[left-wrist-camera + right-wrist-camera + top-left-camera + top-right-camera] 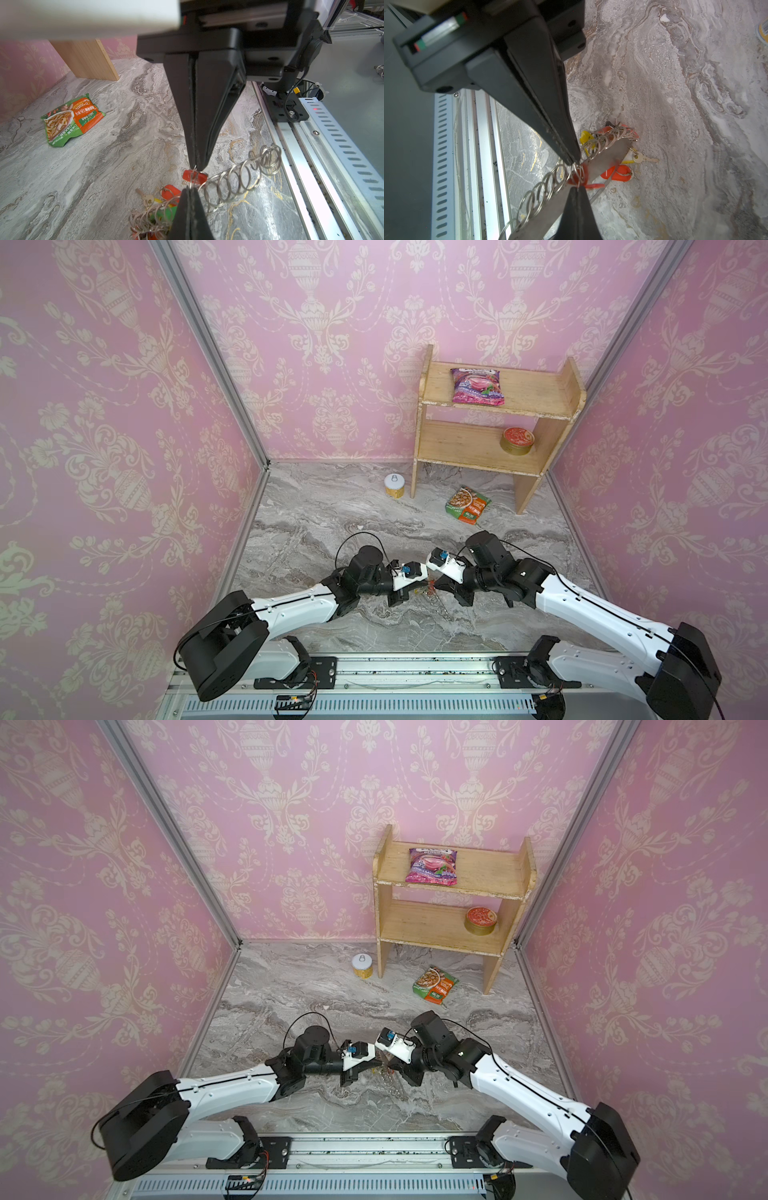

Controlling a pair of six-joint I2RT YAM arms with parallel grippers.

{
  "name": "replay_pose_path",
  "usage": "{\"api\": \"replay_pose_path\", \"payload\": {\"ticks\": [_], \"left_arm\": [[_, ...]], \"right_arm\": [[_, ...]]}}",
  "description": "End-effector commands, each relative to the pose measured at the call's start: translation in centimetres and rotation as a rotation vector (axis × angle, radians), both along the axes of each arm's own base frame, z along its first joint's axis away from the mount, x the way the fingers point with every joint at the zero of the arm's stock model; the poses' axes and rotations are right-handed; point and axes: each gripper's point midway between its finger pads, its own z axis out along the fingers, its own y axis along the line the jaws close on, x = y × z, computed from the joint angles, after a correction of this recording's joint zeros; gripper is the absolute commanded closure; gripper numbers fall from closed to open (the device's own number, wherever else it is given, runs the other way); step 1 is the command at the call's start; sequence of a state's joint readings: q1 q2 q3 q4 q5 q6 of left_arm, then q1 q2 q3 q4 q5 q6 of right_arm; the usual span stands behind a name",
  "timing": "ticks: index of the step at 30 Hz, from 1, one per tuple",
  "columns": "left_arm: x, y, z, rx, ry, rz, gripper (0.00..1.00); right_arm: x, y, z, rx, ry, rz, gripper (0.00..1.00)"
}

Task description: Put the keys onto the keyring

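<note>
With 12 o'clock taken as the back wall and 6 o'clock as the rail (415, 668) where both arms are mounted, the arms reach in from 7 and 5 o'clock. They meet tip to tip low over the front middle of the marble table (332, 531), at about 6 o'clock. The left gripper (190, 189) has its jaws pressed flat together with no gap, and so does the right gripper (197, 165). Each nips the same small silver link of the keyring (608, 158) from opposite sides. That link sits partway along the chain, right against a red tag (199, 176). From the pinch the chain of rings sags away toward 5 o'clock, down toward the rail. The grey band passes under the tips, partly hidden and blurred. The keys (620, 173) hang bunched above the table just to the 12 o'clock side of the grip, with orange, yellow and green tags tangled among more rings and one bare brass-coloured key (641, 159) pointing outward. Well beyond them, at 1 o'clock, a green-and-orange noodle packet (468, 505) lies flat. At 12 o'clock a small can (395, 486) stands upright just beside the leg of the wooden shelf (457, 443), which stands against the back wall. A round tin (516, 440) sits on its lower board and a pink packet (478, 385) on the upper.
</note>
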State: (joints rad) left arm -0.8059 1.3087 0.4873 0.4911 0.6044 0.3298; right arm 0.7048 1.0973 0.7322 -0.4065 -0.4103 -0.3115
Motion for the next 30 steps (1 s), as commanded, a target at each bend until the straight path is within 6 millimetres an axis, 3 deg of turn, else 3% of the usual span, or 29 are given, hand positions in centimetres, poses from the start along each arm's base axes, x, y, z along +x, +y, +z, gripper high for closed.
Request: {"api": "replay_pose_path", "payload": {"ticks": [1,30], "left_arm": [[-0.4,-0.98,2.95,-0.089,-0.022,-0.054,1.0],[-1.09,-1.22,2.42,-0.084,0.086,-0.083,1.0]], "right_arm": [[0.26,1.12,2.03,0.101,-0.034,0.005,1.0],[0.77,0.43,2.95,0.15,-0.068,-0.058,1.0]]}}
